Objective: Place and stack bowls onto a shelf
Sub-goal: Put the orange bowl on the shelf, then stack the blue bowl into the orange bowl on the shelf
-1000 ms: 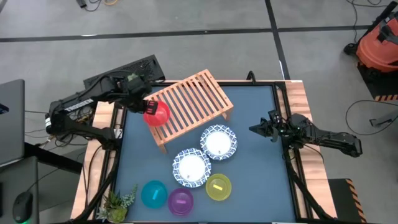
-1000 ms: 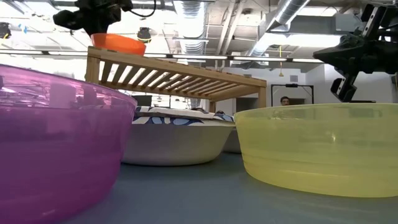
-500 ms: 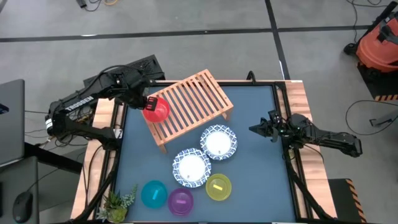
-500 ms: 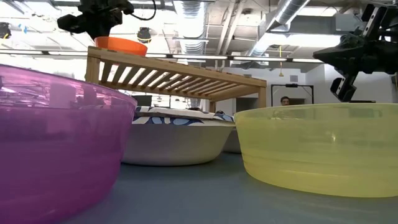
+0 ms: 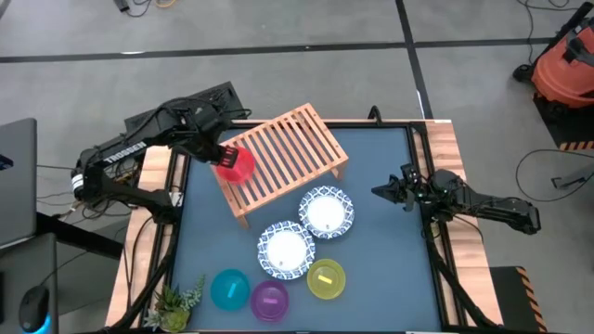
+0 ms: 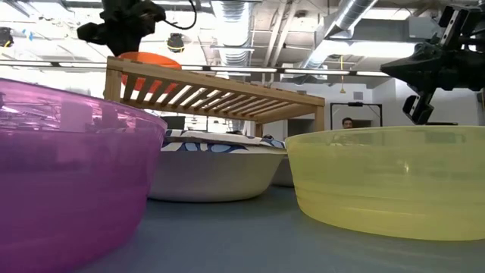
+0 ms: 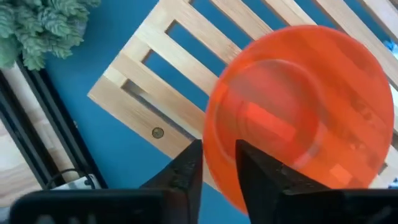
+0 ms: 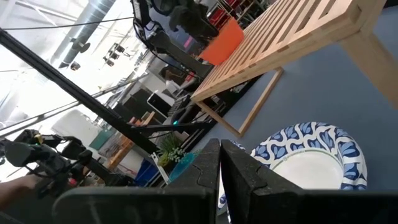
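Observation:
My left gripper (image 5: 225, 156) is opening on the red bowl (image 5: 238, 165) over the left end of the light-wood slatted shelf (image 5: 292, 153). In the low view the bowl (image 6: 148, 59) sits down at the shelf's top; I cannot tell if it rests on the slats. Two white bowls with blue rims (image 5: 326, 212) (image 5: 285, 250) stand on the table in front of the shelf. The cyan (image 5: 229, 289), purple (image 5: 270, 301) and yellow (image 5: 326, 280) bowls stand near the front edge. My right gripper (image 5: 379, 192) is slightly open and empty above the table's right side. My left gripper is opening around the red bowl's rim (image 7: 214, 146) on the side toward the table's left edge. One finger (image 7: 261, 169) lies over the bowl's inside and the other (image 7: 185, 171) outside its wall. The fingers come from the left, slanting down. The bowl's open side faces up.
A small green plant (image 5: 176, 301) stands at the table's front left corner. A black keyboard-like slab (image 5: 186, 107) lies behind the shelf at the far left. Bare blue table (image 5: 390, 269) lies at the right, below my right arm.
My left gripper has carried the red bowl down toward the shelf's top and a little toward the far edge, and is now opening on it. The bowl now sits lower against the slats than before.

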Controlling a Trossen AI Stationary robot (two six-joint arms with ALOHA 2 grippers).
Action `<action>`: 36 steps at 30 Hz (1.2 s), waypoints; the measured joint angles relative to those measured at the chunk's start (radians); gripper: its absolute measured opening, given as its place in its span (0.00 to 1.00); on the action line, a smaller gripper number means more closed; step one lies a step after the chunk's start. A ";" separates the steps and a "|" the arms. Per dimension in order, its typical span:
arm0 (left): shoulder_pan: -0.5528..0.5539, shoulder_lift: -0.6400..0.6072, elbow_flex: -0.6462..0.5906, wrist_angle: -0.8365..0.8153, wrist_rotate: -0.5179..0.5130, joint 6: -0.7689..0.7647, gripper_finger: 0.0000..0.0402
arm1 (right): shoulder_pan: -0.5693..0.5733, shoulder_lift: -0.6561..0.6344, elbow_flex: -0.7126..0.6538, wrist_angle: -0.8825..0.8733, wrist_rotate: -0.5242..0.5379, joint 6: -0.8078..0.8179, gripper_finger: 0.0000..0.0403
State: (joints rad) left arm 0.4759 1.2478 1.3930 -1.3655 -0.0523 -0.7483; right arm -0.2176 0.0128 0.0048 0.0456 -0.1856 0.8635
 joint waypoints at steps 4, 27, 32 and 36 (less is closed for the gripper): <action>-0.001 -0.019 0.000 -0.010 0.041 0.048 0.30 | 0.000 0.000 0.000 0.000 0.000 0.000 0.10; -0.783 -0.134 -0.005 0.049 0.112 -0.430 0.36 | 0.000 0.000 0.000 0.000 0.000 -0.005 0.10; -0.980 -0.070 -0.038 0.122 -0.040 -0.469 0.36 | 0.000 0.000 0.000 0.000 0.000 -0.005 0.10; -1.063 0.005 -0.055 0.142 -0.042 -0.468 0.38 | 0.000 0.000 0.000 -0.001 0.009 -0.008 0.10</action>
State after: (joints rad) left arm -0.5869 1.2533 1.3376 -1.2231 -0.0941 -1.2167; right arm -0.2176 0.0128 0.0048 0.0445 -0.1767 0.8559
